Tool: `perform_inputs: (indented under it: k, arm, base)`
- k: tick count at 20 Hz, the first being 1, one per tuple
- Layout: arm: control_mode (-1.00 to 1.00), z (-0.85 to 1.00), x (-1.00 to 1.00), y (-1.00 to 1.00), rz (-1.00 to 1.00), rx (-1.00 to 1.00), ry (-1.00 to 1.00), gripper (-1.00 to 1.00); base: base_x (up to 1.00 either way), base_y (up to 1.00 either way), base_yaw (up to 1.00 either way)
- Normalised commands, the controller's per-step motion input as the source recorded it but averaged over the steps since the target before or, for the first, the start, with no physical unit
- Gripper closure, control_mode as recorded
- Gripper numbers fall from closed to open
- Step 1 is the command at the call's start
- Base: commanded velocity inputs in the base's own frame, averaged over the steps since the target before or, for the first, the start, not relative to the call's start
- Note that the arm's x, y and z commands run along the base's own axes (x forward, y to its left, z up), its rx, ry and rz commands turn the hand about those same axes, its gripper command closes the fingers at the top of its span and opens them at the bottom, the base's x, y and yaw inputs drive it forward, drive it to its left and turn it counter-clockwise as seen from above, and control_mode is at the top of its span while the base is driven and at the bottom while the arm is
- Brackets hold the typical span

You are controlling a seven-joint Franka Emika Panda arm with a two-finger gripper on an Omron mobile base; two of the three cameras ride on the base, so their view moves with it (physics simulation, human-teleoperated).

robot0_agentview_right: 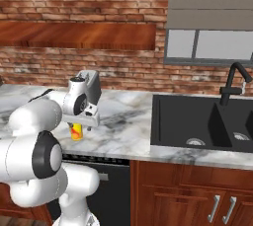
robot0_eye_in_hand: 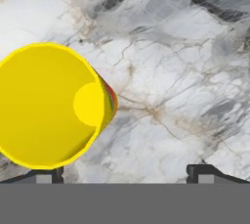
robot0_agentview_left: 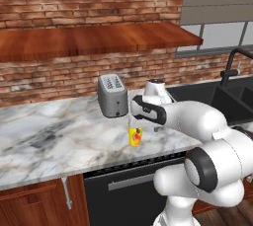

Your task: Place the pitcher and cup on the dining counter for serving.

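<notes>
Smooth yellow cup (robot0_eye_in_hand: 49,105), round-mouthed, stands on veined marble surface (robot0_eye_in_hand: 176,71); released pincer (robot0_eye_in_hand: 124,173) hovers above, cup at nine o'clock.

The arm's hand hangs over the cup (robot0_agentview_right: 75,132), which stands upright on the marble table (robot0_agentview_right: 123,121) near its front edge. A grey toaster (robot0_agentview_right: 92,86) sits behind it. The black sink (robot0_agentview_right: 197,121) and faucet (robot0_agentview_right: 232,82) lie well apart.
</notes>
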Motion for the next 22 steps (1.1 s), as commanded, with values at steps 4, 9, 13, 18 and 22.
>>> perform_inputs:
  k: [4, 9, 13, 18, 22]
  arm:
    - [-1.00, 0.42, 0.00, 0.00, -0.04, 0.00, -0.08, -1.00]
    - [-1.00, 0.22, 0.06, 0.00, 0.00, 0.00, -0.01, -1.00]
    - [-1.00, 0.00, 0.13, 0.00, 0.00, 0.00, 0.00, -1.00]
    - [-1.00, 0.00, 0.17, 0.00, 0.00, 0.00, 0.00, -1.00]
    - [-1.00, -0.18, 0.20, 0.00, 0.00, 0.00, 0.00, -1.00]
  base:
    - [0.00, 0.00, 0.00]
    - [0.00, 0.00, 0.00]
    - [0.00, 0.00, 0.00]
    - [0.00, 0.00, 0.00]
    - [0.00, 0.00, 0.00]
